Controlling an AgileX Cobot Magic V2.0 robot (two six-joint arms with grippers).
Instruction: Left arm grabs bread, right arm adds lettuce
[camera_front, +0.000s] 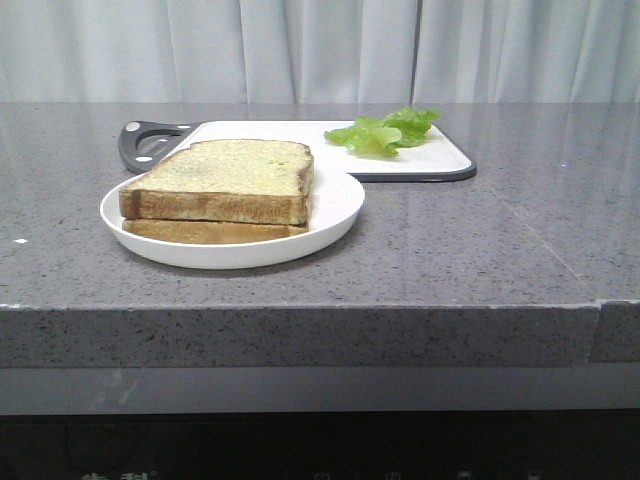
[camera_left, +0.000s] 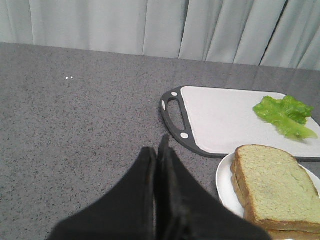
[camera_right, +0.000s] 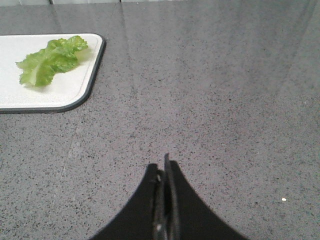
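1. We count two bread slices stacked on one white plate (camera_front: 335, 215); the bread (camera_front: 235, 170) lies on top.
2. One lettuce (camera_front: 385, 130) lies on the cutting board (camera_front: 290, 132), at the plate's one o'clock.
3. Our left gripper (camera_left: 159, 150) and right gripper (camera_right: 164, 167) are both closed, empty.

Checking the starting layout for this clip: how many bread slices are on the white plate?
2. The top bread slice lies flat on the lower slice, both stacked on the white plate. No further slice shows, though one beneath the stack would be hidden.
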